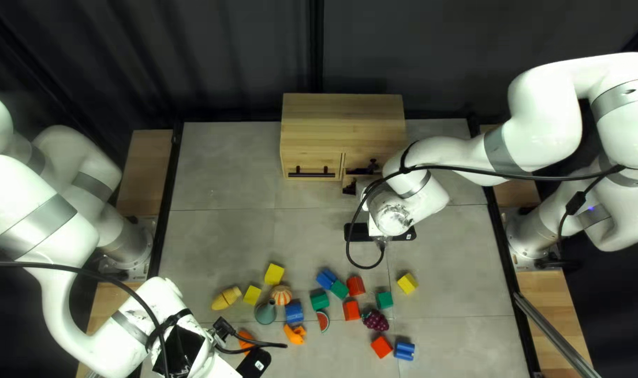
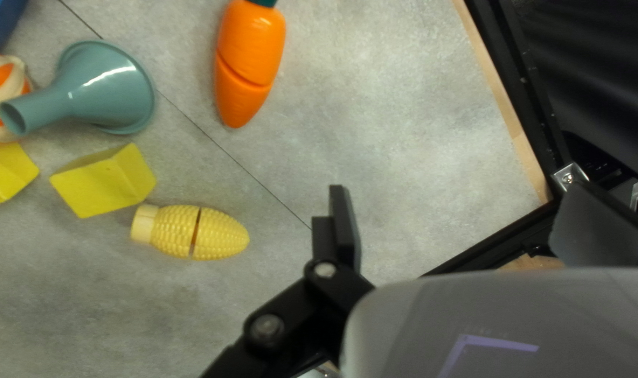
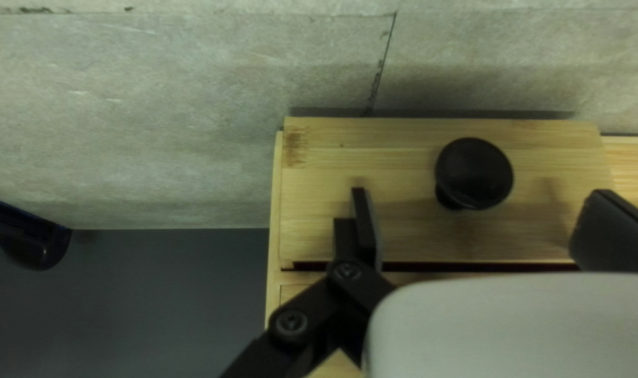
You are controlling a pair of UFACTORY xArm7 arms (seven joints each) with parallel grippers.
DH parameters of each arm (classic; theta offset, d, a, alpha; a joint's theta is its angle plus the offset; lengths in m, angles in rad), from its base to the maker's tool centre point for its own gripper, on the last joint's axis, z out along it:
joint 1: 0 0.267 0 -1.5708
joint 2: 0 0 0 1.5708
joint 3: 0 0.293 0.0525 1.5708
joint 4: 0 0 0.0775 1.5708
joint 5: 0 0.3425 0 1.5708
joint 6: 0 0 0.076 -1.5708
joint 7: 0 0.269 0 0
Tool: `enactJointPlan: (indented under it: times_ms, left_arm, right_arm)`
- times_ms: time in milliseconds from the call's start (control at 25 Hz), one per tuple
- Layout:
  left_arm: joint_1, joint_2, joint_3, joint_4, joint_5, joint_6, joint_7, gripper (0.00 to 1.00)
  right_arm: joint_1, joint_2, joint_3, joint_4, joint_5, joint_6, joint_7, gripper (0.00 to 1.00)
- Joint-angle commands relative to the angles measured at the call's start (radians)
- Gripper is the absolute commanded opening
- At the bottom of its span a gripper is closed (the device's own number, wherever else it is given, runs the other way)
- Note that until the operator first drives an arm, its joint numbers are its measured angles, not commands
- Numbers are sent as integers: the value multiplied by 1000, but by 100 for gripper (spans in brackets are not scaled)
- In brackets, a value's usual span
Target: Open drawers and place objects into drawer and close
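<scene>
Lining up the right claw [image 3: 481,190], fingers apart, with the round black knob [image 3: 475,173] on the pale wooden front [image 3: 375,157] of the cabinet [image 1: 343,126], at the bench's [image 1: 221,182] far edge. Best to centre on the knob, reach behind its cap, close firmly, then pull straight and slowly to avoid jamming. Likewise apart: the left claw [image 2: 455,187], near the orange toy carrot [image 2: 252,52] and yellow toy corn [image 2: 217,234], both loose on the bench. Leave both until wide access appears.
</scene>
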Motion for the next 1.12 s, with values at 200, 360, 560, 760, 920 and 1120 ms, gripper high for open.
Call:
enactJointPlan:
  times_ms: [200, 360, 560, 760, 920, 1120]
  left_arm:
    - [0, 0, 0, 0, 0, 0, 0, 100]
    - [0, 0, 0, 0, 0, 0, 0, 100]
    - [0, 0, 0, 0, 0, 0, 0, 100]
    - [0, 0, 0, 0, 0, 0, 0, 100]
    - [0, 0, 0, 0, 0, 0, 0, 100]
    - [0, 0, 0, 0, 0, 0, 0, 100]
  right_arm:
    - [-1, 18, -9, 16, -16, 15, 15, 100]
    - [2, 18, -15, 10, -34, 23, 39, 100]
    - [12, 23, -15, 3, -52, 33, 74, 100]
    - [17, 29, -13, 4, -57, 33, 84, 100]
    - [16, 22, -18, -4, -72, 30, 86, 100]
    - [15, 23, -20, -4, -81, 27, 89, 100]
